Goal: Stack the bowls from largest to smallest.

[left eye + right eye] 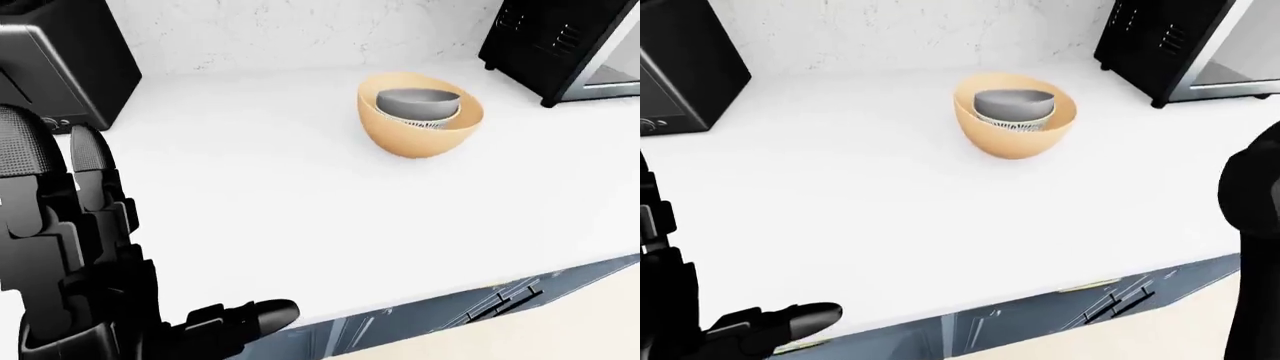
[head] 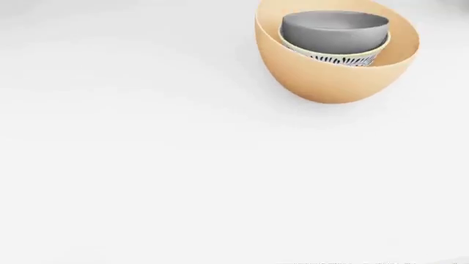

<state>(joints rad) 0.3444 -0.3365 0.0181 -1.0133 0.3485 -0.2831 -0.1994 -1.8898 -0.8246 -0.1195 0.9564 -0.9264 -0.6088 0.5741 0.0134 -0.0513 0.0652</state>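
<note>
Grey bowl (image 2: pixel 335 30) nests in patterned bowl (image 2: pixel 337 57) inside tan bowl (image 2: pixel 323 80).

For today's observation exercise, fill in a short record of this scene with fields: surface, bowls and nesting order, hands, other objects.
surface: white counter
outer bowl: orange bowl, largest
middle bowl: patterned bowl, only its rim band shows
inner bowl: grey bowl, on top
left hand: left hand open, low at left-eye view's left, far from the bowls
right hand: fingers not visible
other objects: black appliance at top right; toaster at top left
</note>
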